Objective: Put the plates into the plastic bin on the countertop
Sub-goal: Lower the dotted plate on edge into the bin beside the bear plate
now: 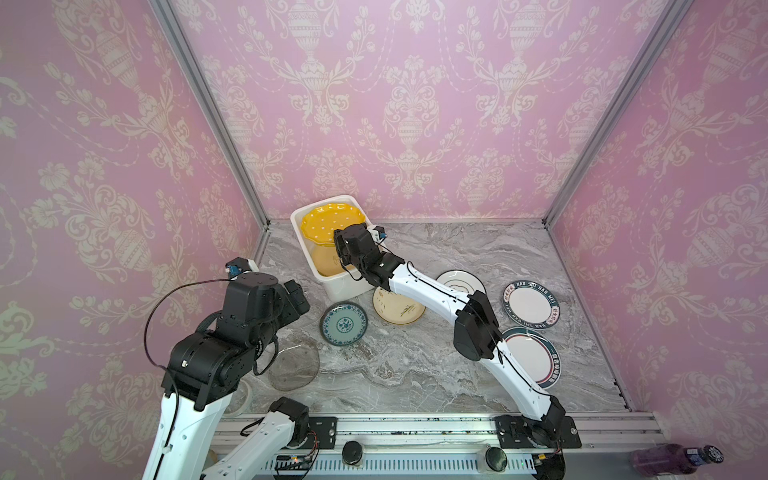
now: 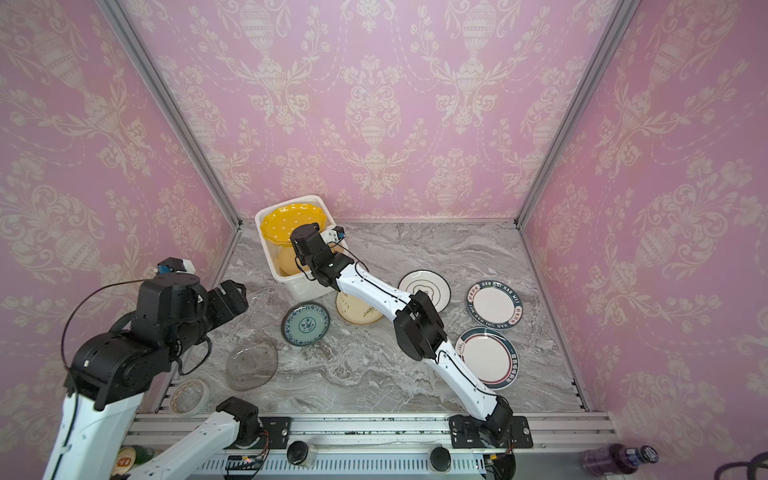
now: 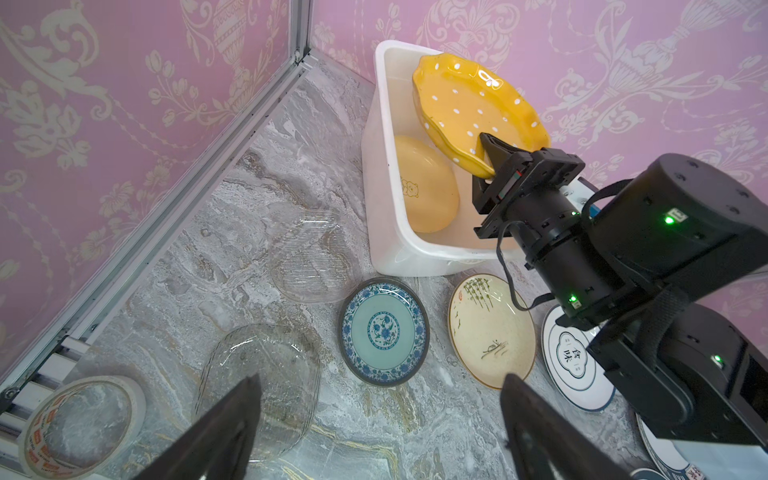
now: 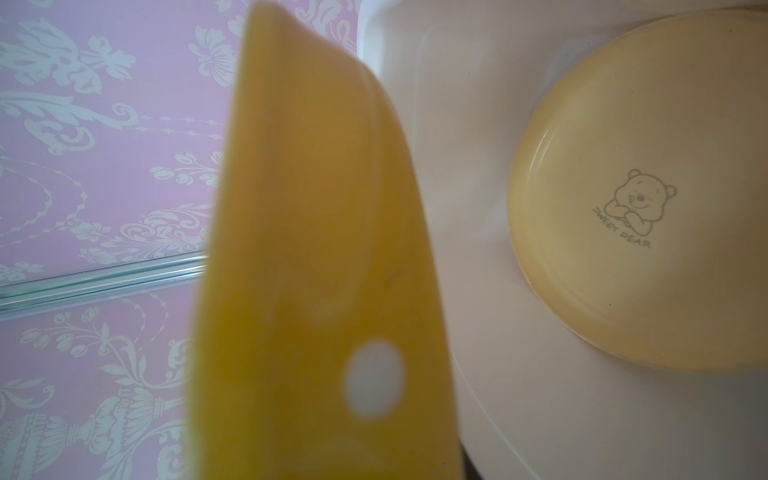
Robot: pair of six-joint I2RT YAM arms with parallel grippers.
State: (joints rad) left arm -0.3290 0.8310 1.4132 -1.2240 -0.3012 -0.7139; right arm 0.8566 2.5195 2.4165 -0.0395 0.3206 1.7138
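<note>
While the right claw (image 3: 484,156) clamps the dotted plate (image 3: 469,104), tilted above the bin (image 1: 345,289) (left of centre in both top views), the left claw (image 3: 381,377) gapes empty, farther off.

The bin (image 1: 343,289) stands in the worktop's (image 1: 436,374) far left corner. On the bin's floor lies the bear plate (image 1: 326,259). Over the bin's far end tilts the dotted plate (image 1: 328,222), rim in the right hand (image 3: 482,160). Just before the bin lie the floral plate (image 1: 344,323) and sprig plate (image 1: 398,309). Right of the bin lie the emblem plate (image 1: 461,282), then the far lettered plate (image 1: 530,306) and near lettered plate (image 1: 534,357). Left-front of the bin lie the far glass plate (image 3: 311,257), near glass plate (image 1: 293,365) and tape roll (image 2: 189,397).
</note>
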